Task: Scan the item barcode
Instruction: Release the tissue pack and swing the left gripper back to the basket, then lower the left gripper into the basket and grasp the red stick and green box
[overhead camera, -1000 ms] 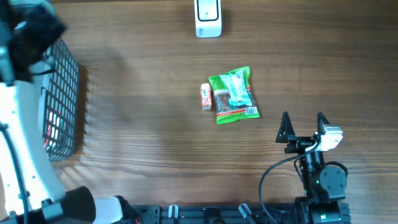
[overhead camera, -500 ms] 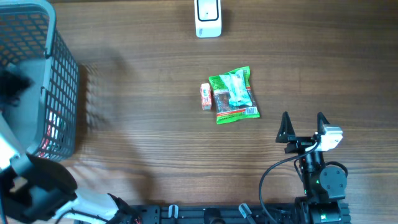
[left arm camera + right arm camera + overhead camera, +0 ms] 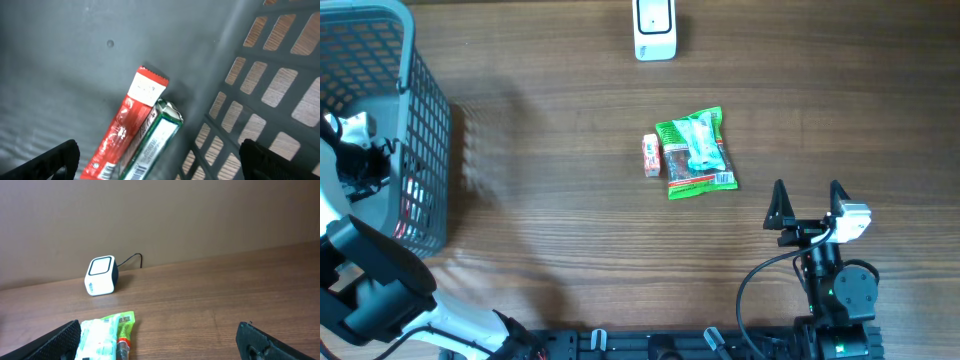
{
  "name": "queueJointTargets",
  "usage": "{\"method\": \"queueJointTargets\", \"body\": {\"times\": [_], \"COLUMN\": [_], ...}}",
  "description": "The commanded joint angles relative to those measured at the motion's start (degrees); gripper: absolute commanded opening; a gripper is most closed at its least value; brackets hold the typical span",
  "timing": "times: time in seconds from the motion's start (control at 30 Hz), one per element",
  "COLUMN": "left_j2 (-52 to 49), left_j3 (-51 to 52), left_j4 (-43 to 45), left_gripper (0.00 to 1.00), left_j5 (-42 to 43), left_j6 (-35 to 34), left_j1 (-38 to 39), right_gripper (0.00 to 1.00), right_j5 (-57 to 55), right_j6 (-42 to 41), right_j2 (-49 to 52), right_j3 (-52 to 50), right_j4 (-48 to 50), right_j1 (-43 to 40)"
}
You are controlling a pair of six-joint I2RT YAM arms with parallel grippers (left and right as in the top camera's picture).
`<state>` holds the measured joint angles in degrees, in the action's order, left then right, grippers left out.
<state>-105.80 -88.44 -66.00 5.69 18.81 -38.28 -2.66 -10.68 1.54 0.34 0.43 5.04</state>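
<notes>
From overhead, the wooden surface (image 3: 550,220) carries a white scanner (image 3: 654,30) at its far edge, near the middle. Closer in, a green packet (image 3: 696,152) lies flat at the centre. A small red and white pack (image 3: 651,156) lies just beside it on the left. A grey mesh basket (image 3: 428,150) stands at the far left. The left arm reaches down into it, and the left end effector (image 3: 358,152) is inside the walls. How its fingers stand cannot be told from here. The right end effector (image 3: 807,190) is near the front right, well apart from the green packet. Its two dark fingers are spread wide with nothing between them.

The left wrist view looks down at the grey basket floor. A red bar (image 3: 125,127) with a white end lies at an angle. A green and white box (image 3: 154,142) is pressed along its right side, close to the mesh wall. The two fingertips (image 3: 56,160) sit at the lower corners, spread wide and holding nothing.

The right wrist view looks across the surface. The scanner stands far off against a plain wall (image 3: 200,215), and a dark cable (image 3: 131,258) runs from behind it. The green packet's end shows at the near left. Both fingertips (image 3: 264,342) are at the lower corners, set wide and empty.
</notes>
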Motion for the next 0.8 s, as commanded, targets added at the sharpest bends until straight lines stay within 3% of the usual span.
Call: {"method": "queueJointTargets", "body": {"times": [0.0, 0.3, 0.43, 0.57, 0.77], "left_j2": [0.61, 0.24, 0.24, 0.07, -1.09], "left_j3": [1.25, 1.29, 1.29, 1.29, 1.36], "left_j4": [0.96, 5.99, 6.05, 6.38, 5.27], "left_gripper": [1.0, 1.0, 0.92, 1.0, 1.0], "left_j5": [-1.49, -2.29, -2.4, -0.55, 1.33], "left_j6": [3.3, 1.25, 9.14, 14.67, 23.74], "left_j1": [-0.39, -2.86, -3.72, -4.02, -4.02], "right_gripper": [1.0, 1.0, 1.0, 1.0, 1.0], "right_j5": [-0.74, -0.74, -0.74, -0.74, -0.74], "right_j6": [-0.22, -0.2, -0.2, -0.2, -0.2], "right_j2": [-0.2, -0.2, -0.2, -0.2, -0.2], "right_j3": [-0.04, -0.04, -0.04, -0.04, -0.04], "right_j4": [0.31, 0.31, 0.31, 0.31, 0.31], "right_j1": [-0.28, -0.28, -0.28, -0.28, -0.28]}}
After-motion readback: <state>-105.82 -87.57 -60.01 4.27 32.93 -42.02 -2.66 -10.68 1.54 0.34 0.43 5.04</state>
